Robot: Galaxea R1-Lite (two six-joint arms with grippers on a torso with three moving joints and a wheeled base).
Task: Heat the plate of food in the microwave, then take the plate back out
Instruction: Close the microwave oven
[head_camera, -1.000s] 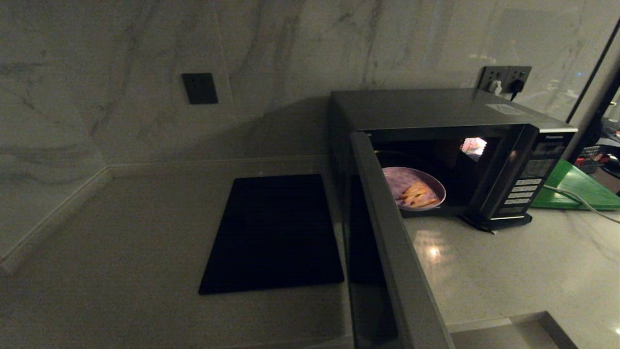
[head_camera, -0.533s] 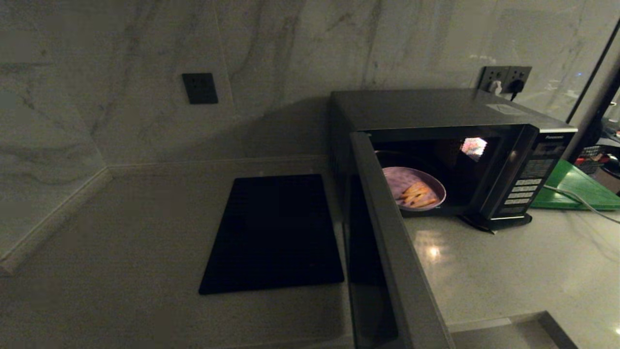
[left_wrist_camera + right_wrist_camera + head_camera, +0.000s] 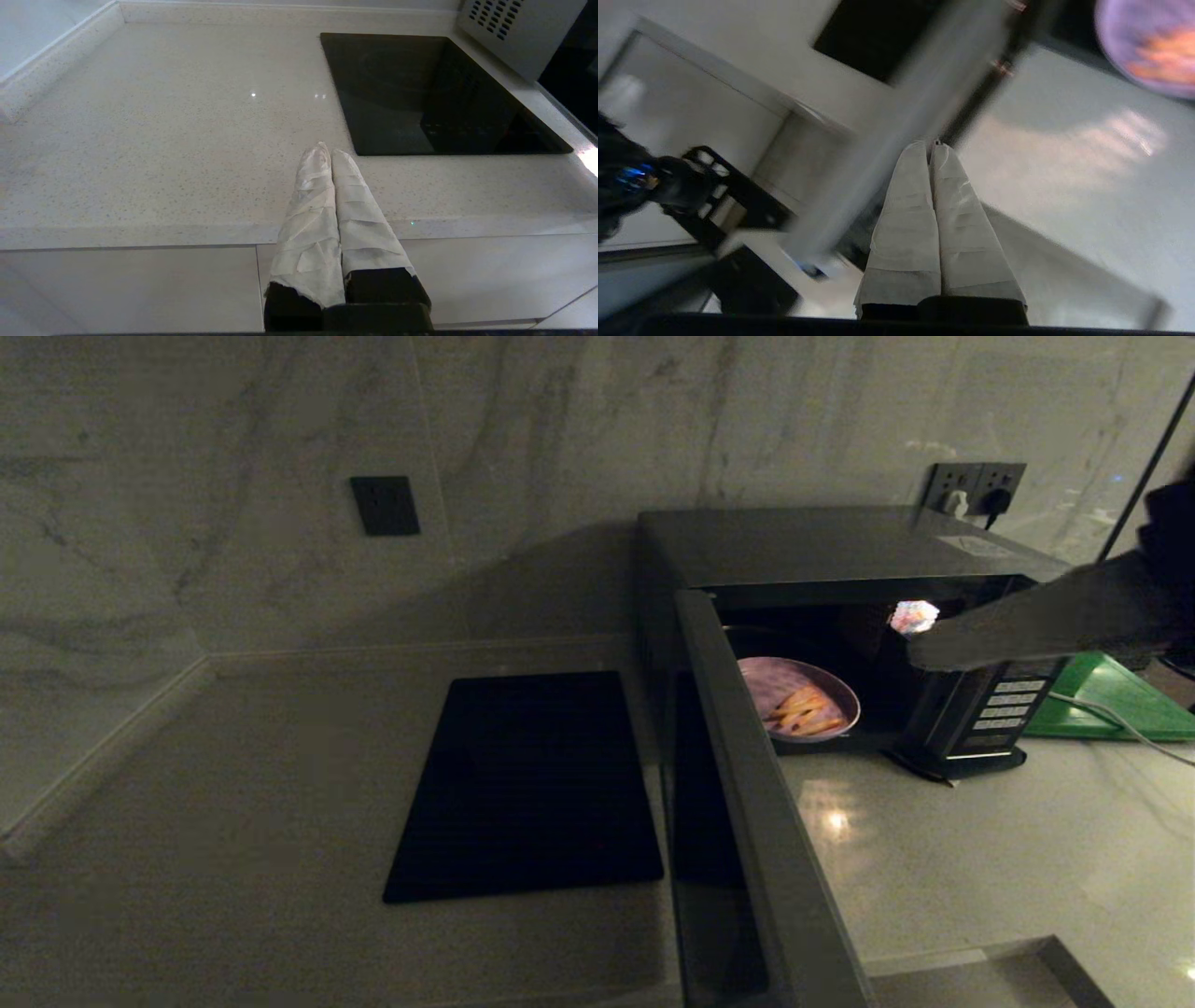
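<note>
A home kitchen: a pale speckled stone bench (image 3: 980, 859) beneath a marble-veined wall, carrying a black and silver-grey microwave (image 3: 840, 551), a flat black glass cooktop panel (image 3: 527, 784) and, at far right, a green cutting board (image 3: 1111, 695) below wall sockets (image 3: 976, 485).

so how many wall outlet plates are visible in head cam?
3. One dark outlet plate sits on the marble wall, left of the microwave. The other two outlet plates, with one plug in each, are behind the microwave's right rear corner. More may be hidden behind the microwave.
</note>
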